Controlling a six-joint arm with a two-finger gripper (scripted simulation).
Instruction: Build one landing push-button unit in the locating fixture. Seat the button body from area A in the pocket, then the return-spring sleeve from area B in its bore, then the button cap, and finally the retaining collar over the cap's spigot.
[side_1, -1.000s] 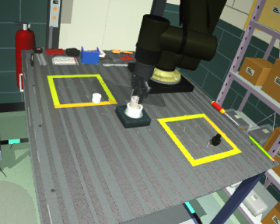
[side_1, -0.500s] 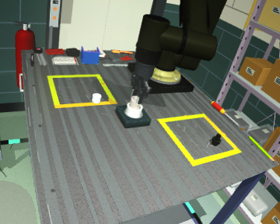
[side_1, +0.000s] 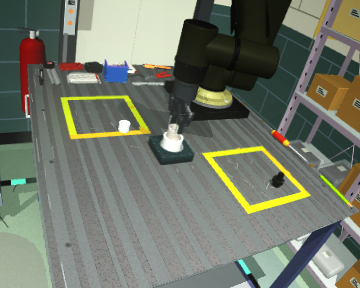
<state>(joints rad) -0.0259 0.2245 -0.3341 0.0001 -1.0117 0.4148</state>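
My gripper [side_1: 175, 126] stands directly over the dark locating fixture [side_1: 171, 150] in the middle of the table. A pale cylindrical sleeve [side_1: 173, 132] is gripped in its closed fingers, and the sleeve's lower end sits at the top of the white button body [side_1: 172, 143] seated in the fixture's pocket. A small white ring-shaped part [side_1: 123, 126] rests in the left yellow-outlined area. A small black part [side_1: 276, 179] lies in the right yellow-outlined area.
A blue bin [side_1: 115, 71] and assorted tools line the table's back edge behind the left area. A red-handled screwdriver [side_1: 285, 143] and a green pencil [side_1: 336, 190] lie near the right edge. Shelving with cardboard boxes [side_1: 327, 90] stands to the right.
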